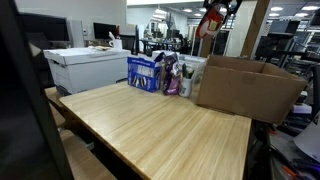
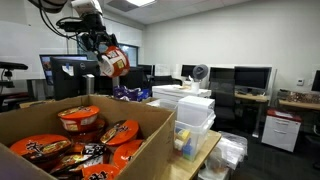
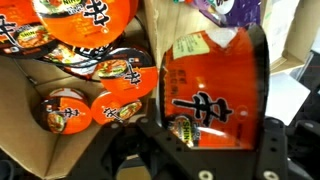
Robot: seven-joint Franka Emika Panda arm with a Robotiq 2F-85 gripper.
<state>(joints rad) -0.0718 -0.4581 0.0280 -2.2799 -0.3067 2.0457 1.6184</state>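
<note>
Gripper [image 2: 109, 57] half-closed, clamped on a red instant-noodle cup [image 2: 117, 62]. It sits upper left in an exterior view, up in the air above the cardboard box [image 2: 150, 130]. In the wrist view the cup fills the centre-right, with noodle bowls [image 3: 90, 25] at upper left.

The box [image 1: 245, 88] stands on the counter [image 1: 160, 135] at frame right, noodle bowls [image 2: 80, 122] inside; the noodle cup [image 2: 118, 64] in the pincer [image 2: 110, 58] hangs above.
</note>
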